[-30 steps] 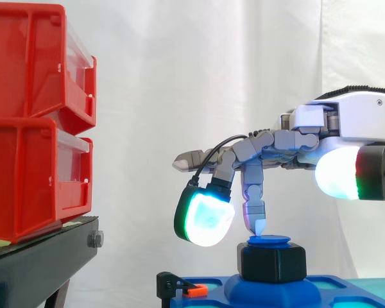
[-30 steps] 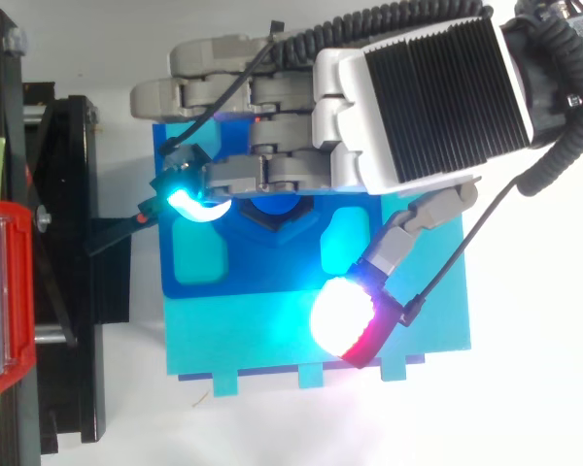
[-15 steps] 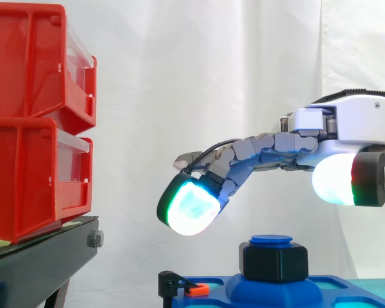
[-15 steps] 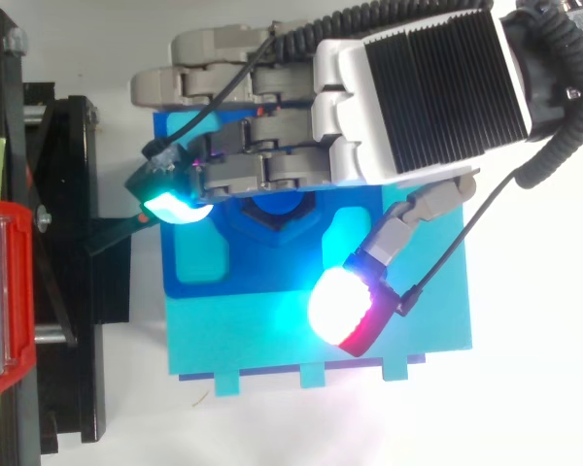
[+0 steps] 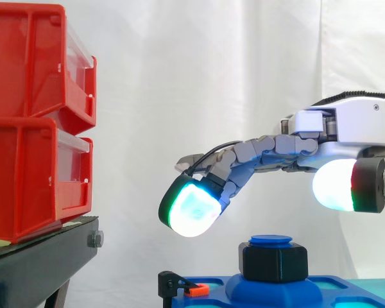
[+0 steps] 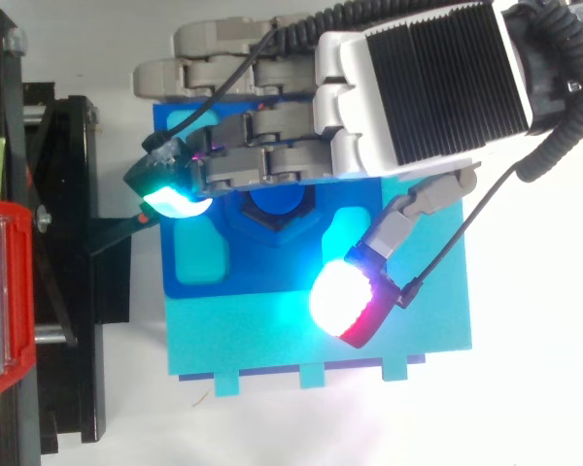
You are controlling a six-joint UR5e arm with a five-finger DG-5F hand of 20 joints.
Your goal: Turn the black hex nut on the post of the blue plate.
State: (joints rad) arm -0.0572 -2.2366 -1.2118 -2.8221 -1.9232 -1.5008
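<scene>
The black hex nut [image 5: 273, 260] sits on the blue post, under the post's round blue cap [image 5: 271, 240], on the blue plate [image 5: 269, 294]. My hand [image 5: 346, 125] hovers above it, coming in from the right. Its fingers reach left in a relaxed, slightly drooping line, and one glowing fingertip [image 5: 191, 209] hangs up and left of the nut, clear of it. The thumb's glowing pad [image 5: 340, 186] floats to the nut's upper right. From above, the hand [image 6: 418, 87] covers the plate's far half; the nut [image 6: 272, 223] and plate [image 6: 199, 267] show below the fingers.
Two stacked red bins [image 5: 32, 122] stand on a black stand [image 5: 38, 256] at the left. A small black clip with an orange tab [image 5: 183, 287] sits at the plate's left edge. A lighter cyan base [image 6: 272, 335] lies under the blue plate.
One second ago a fingertip pointed down onto the post's cap. The fingers have since lifted and straightened to the left, and the hand now hangs free above the nut.
</scene>
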